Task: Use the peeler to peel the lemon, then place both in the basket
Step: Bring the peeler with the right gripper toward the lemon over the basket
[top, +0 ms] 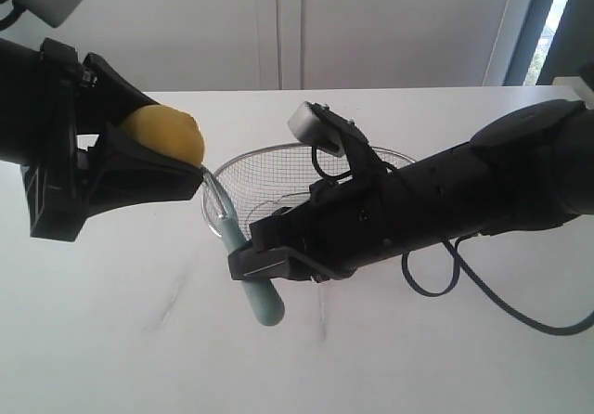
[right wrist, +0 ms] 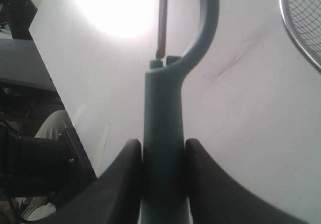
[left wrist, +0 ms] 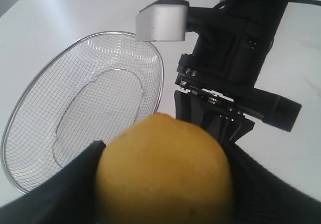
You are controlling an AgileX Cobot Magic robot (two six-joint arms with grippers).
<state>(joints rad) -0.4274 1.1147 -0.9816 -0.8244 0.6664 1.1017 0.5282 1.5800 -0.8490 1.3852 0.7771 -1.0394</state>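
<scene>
While the left gripper (top: 176,143) clasps the lemon (top: 165,131) in the air towards the left edge of the table (top: 121,340), its black fingers (left wrist: 55,199) hide the underside of the fruit. The right gripper (top: 255,247) is clamped on the teal handle of the peeler (top: 264,301), just beside the rim of the basket (left wrist: 159,78), much of which the right arm covers in the exterior view. Whether the blade touches the peel cannot be told: in the right wrist view, the frame cuts off the hooked head.
</scene>
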